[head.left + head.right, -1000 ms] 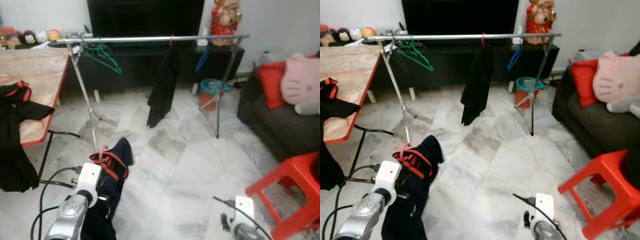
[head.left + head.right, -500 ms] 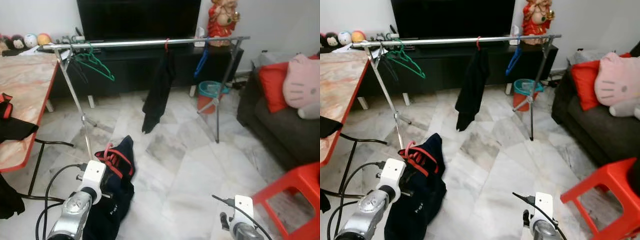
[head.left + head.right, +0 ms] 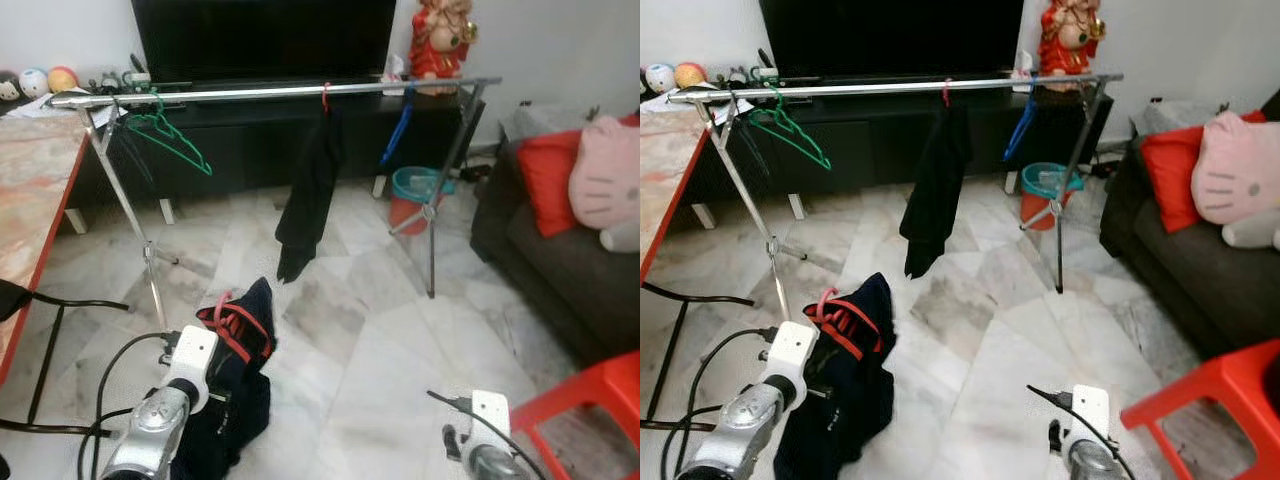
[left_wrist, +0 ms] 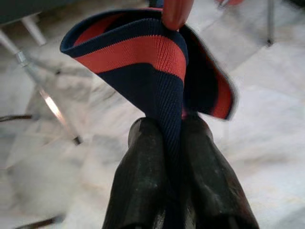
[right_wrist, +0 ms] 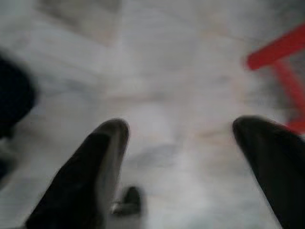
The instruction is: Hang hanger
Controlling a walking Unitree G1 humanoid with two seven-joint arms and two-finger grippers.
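Navy knit with a red-striped collar is what the left gripper [image 4: 174, 138] has hold of: its two black fingers are pressed together on a fold of the dark navy garment with red trim [image 3: 235, 385], and a pink plastic hanger hook [image 3: 222, 303] pokes out just above the pinch, so the hanger itself seems to sit inside the collar. Gripping the fabric right under the hook, in my judgement, keeps the hook free and upright for catching a rail, while the rest of the garment hangs slack below the jaws toward the pale marble floor [image 3: 380, 340]. Ahead of the jaws and well above them runs the long silver metal rail of the clothes rack [image 3: 290, 91], which already carries a green plastic hanger [image 3: 165, 135] near one end, a black garment on a red hanger [image 3: 308, 190] near the middle, and a blue hanger [image 3: 400, 125] toward the far end. The bare stretch between the green hanger and the black garment looks like the natural spot for this one, though the rail is not yet within reach. The right gripper [image 5: 178, 157] hangs low with its fingers spread wide and nothing between them, the floor beneath and a red plastic stool [image 3: 585, 400] off to its outer side.
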